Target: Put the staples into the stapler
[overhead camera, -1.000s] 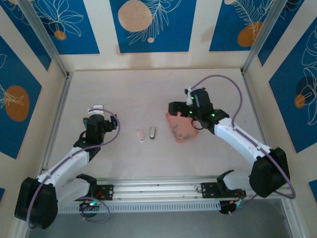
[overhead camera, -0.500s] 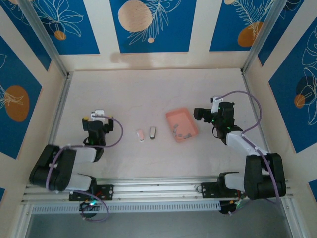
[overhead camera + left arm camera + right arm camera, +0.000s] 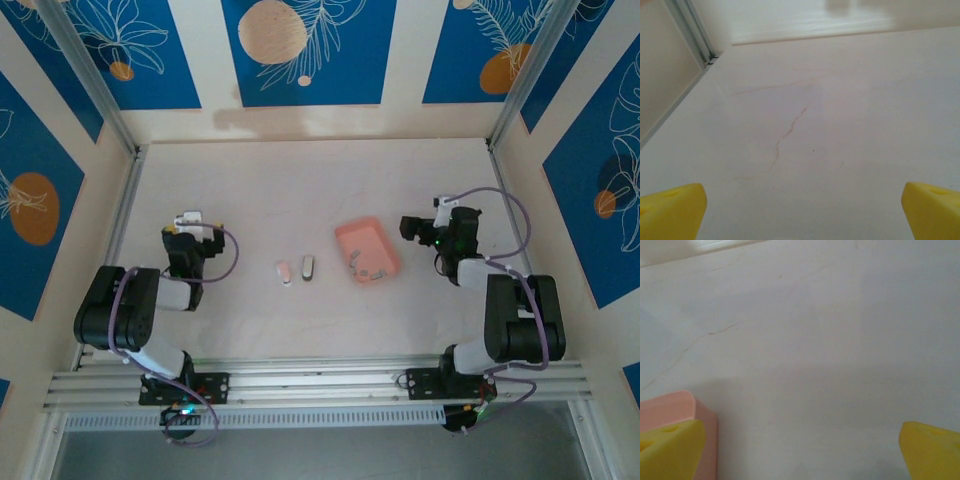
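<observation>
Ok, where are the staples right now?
Top view: the staples lie in the near end of the pink tray, right of centre, just right of the two small blocks.

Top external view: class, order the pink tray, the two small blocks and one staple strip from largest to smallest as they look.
1. Pink tray.
2. Pale block and grey block: about alike, so tied.
3. Staple strip, clearly the smallest.
</observation>
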Robot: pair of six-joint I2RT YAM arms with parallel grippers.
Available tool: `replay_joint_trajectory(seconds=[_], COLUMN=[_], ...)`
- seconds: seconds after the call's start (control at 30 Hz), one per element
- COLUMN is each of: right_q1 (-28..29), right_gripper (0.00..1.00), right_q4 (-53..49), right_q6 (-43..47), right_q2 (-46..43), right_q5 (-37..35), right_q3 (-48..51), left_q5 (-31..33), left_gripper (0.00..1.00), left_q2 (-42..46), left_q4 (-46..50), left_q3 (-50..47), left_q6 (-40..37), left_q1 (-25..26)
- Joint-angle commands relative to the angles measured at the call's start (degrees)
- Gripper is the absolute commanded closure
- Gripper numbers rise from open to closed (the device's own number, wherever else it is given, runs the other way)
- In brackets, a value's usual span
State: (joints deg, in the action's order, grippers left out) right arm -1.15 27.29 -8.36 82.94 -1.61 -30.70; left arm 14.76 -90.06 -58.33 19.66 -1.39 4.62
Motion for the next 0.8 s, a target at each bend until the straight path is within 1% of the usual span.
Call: replay_joint_trajectory(seconds=[0.0, 0.07, 0.1, 0.13, 0.17, 0.2, 0.23, 0.27, 0.33, 0.77], right_q1=[3.52, 3.51, 2.75, 1.44, -0.09, -0.94, -0.85, -0.35, -0.11, 0.18], right_gripper=[0.01, 0.01, 0.01, 0.01, 0.01, 0.01, 0.01, 0.01, 0.01, 0.01], right_q4=[3.26, 4.82, 8.56, 15.07, 18.2, 19.06, 17.48, 19.28, 17.68, 18.18], right_q6=[3.46, 3.68, 4.12, 2.9, 1.55, 1.42, 1.91, 2.6, 2.78, 2.9], right_q2=[-1.58, -2.19, -1.42, 1.48, 4.16, 4.51, 3.78, 4.5, 4.23, 4.25], right_q5=[-4.77, -4.79, -3.86, -2.98, 0.08, 1.92, 1.95, 2.0, 1.56, 0.99], right_q3=[1.4, 2.38, 3.59, 5.55, 5.98, 6.75, 6.46, 6.67, 6.28, 6.57], left_q5=[-2.55, -3.13, -3.32, -3.46, -3.58, -3.64, -3.83, -3.86, -4.11, -4.5], left_gripper=[0.0, 0.0, 0.0, 0.0, 0.0, 0.0, 0.0, 0.0, 0.0, 0.0], left_q2=[0.71, 0.62, 0.56, 0.48, 0.59, 0.44, 0.57, 0.51, 0.59, 0.5], left_q4=[1.76, 1.75, 1.92, 1.8, 2.1, 1.93, 2.13, 2.12, 2.42, 2.53], left_q3=[0.06, 0.19, 0.37, 0.33, 0.37, 0.38, 0.4, 0.46, 0.5, 0.64], left_q6=[1.38, 0.99, 0.99, 0.77, 0.85, 0.71, 0.73, 0.65, 0.6, 0.42], left_q1=[-0.14, -0.14, -0.16, -0.14, -0.1, -0.14, -0.14, -0.14, -0.12, -0.11])
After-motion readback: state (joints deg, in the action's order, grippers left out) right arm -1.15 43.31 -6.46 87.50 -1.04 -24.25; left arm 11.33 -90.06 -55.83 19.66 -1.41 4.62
